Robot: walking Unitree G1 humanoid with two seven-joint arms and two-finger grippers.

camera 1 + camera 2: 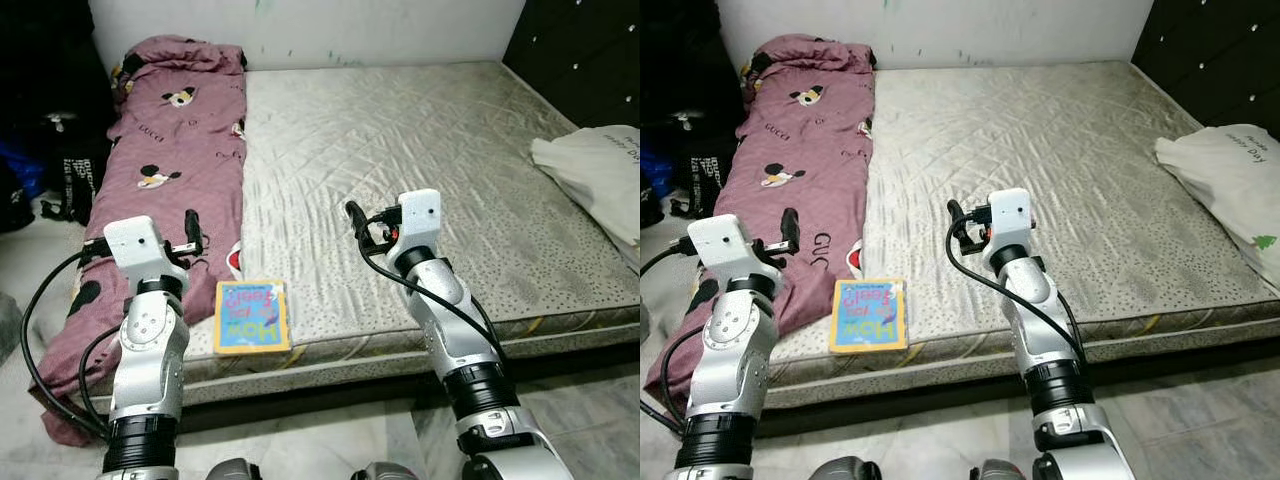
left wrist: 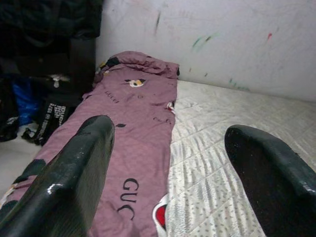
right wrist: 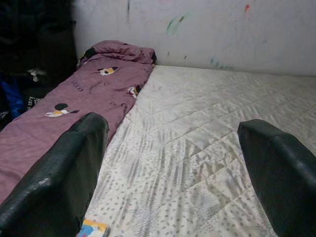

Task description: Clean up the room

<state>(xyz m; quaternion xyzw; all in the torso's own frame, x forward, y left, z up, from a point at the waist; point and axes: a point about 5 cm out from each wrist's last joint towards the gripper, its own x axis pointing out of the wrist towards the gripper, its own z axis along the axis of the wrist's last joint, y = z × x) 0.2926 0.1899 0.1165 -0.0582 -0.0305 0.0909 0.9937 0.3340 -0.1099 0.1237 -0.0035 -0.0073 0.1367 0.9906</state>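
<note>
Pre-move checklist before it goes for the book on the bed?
1. Book in view, flat at the mattress near edge: ok.
2. Left tool open, nothing held: ok.
3. Right tool open, nothing held: ok.
4. Nothing lies on the book: ok.
5. Blanket lies close beside the book, may snag the left tool: cannot tell.
6. White bag at the far right edge, well away from the book: ok.
</note>
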